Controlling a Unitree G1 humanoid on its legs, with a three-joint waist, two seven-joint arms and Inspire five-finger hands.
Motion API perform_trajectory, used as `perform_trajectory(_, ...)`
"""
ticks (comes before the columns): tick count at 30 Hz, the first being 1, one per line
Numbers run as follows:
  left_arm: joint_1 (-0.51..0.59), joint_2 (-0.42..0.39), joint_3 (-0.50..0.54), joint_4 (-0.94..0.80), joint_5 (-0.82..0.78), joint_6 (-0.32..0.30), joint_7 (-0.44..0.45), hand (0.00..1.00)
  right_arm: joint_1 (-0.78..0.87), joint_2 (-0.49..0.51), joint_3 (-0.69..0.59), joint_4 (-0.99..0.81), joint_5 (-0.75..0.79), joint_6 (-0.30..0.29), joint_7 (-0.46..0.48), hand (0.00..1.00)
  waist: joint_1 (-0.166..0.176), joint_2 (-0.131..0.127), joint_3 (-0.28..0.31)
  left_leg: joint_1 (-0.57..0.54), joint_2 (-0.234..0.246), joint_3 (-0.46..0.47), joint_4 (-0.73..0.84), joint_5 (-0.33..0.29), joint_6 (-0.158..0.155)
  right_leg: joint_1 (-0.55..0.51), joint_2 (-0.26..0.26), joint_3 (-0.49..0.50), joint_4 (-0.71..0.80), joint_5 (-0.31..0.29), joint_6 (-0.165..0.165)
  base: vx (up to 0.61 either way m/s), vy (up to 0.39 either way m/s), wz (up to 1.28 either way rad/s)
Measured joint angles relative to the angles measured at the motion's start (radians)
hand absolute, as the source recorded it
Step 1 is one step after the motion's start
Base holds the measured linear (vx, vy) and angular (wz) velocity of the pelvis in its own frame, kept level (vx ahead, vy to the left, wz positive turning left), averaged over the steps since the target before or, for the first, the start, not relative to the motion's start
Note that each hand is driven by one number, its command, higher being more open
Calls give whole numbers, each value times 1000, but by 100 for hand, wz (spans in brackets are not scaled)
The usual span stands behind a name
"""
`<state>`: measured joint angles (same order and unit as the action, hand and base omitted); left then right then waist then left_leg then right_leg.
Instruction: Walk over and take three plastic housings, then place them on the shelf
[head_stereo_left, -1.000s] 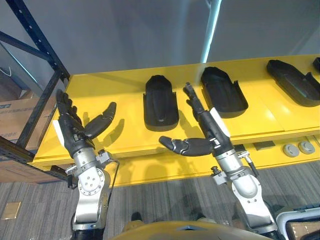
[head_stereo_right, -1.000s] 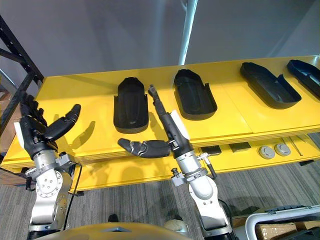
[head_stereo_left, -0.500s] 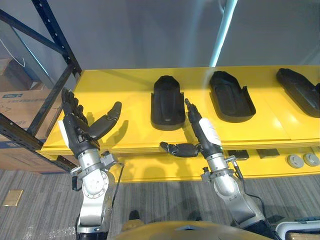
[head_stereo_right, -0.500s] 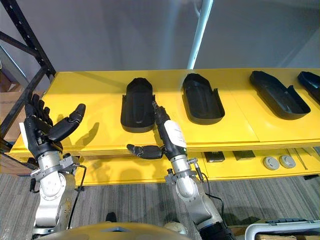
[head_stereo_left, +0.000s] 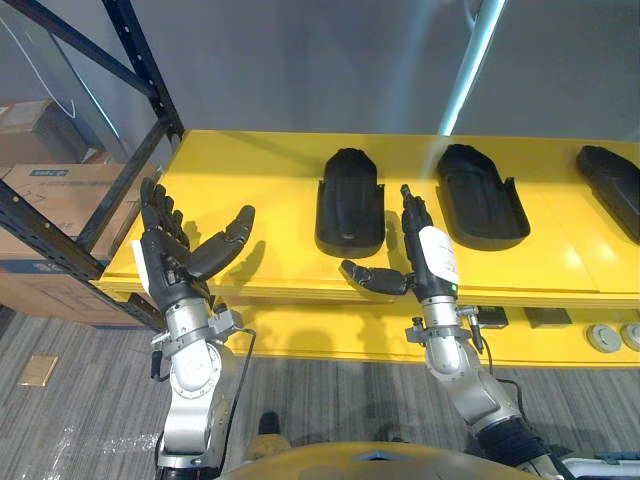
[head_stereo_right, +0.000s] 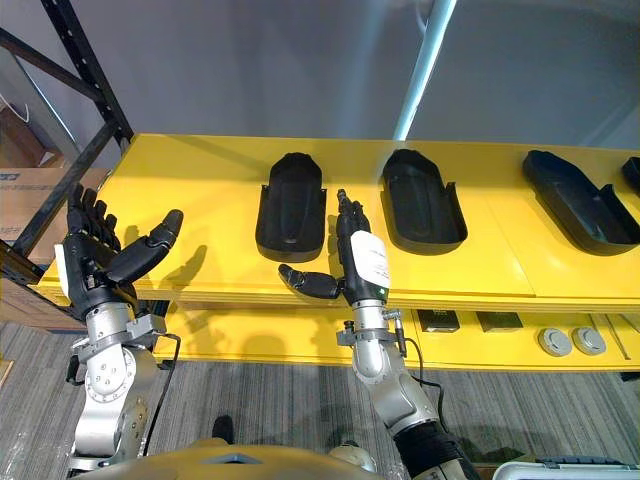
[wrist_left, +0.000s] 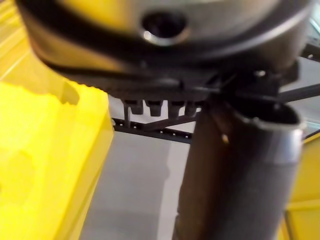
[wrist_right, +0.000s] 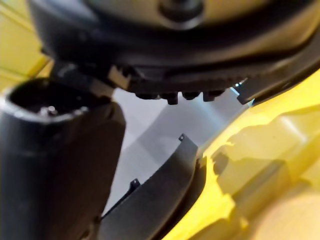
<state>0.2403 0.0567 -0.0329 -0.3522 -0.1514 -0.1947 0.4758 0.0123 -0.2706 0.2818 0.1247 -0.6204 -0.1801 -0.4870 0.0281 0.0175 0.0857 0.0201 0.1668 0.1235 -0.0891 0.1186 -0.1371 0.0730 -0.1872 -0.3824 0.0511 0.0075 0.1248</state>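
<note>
Change: Over the last second the whole view has swung, so the camera has moved, not the parts. The yellow bench (head_stereo_left: 250, 200) now lies level across my screen, and the black steel rack (head_stereo_left: 120, 60) rises taller on the left. My right arm, slanted a second ago, now runs almost straight up the picture.
Meaning: I judge the walk-up is nearly over and I am squared to the bench. No housing is lifted yet, so all three remain to be taken.
Left-most housing (head_stereo_left: 350, 200): It lies hollow side up on the bench, untouched.
Right hand (head_stereo_left: 425, 260): It is just right of that housing, in the gap before the second housing (head_stereo_left: 480, 195). The fingers are straight, the thumb reaches toward the left-most housing's near end, and the hand holds nothing.
Left hand (head_stereo_left: 175, 255): It is well left of that housing, raised and spread wide, and it is empty.
Third housing (head_stereo_left: 610, 185): It sits far to the right of the left-most one, at the picture's edge.
Long axis: The left-most housing runs from the bench's front edge toward the wall. Its rounded, narrower end points away from me and its wider, closed end faces me.
</note>
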Motion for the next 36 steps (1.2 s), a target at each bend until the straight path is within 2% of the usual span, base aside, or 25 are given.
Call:
perform_trajectory(13, 0, 2, 1, 0, 0, 0, 0, 100, -116, -1, 3, 142, -3, 8, 0, 100, 6, -7, 30, -12, -1, -22, 0, 12, 3, 3, 0, -20, 2, -2, -1, -7, -5, 4)
perform_trajectory(18, 0, 1, 2, 0, 0, 0, 0, 100, -152, -8, 2, 197, -2, 31, -1, 100, 25, 2, 36, -10, -1, -33, 0, 15, 2, 4, -2, -29, 19, -8, -1, 4, -15, 7)
perform_trajectory(27, 3, 1, 4, 0, 0, 1, 0, 100, -208, -9, 2, 233, -3, 58, -13, 100, 26, 11, 62, -10, 0, -38, 0, 14, 12, 2, -5, -33, 36, -24, -2, -32, -8, 2)
perform_trajectory(36, 3, 1, -1, 0, 0, 4, 1, 100, -265, -9, 2, 291, -2, 66, -27, 100, 28, 16, 67, -10, -1, -46, 0, 22, 5, 0, -8, -39, 55, -27, -2, 3, -7, 2)
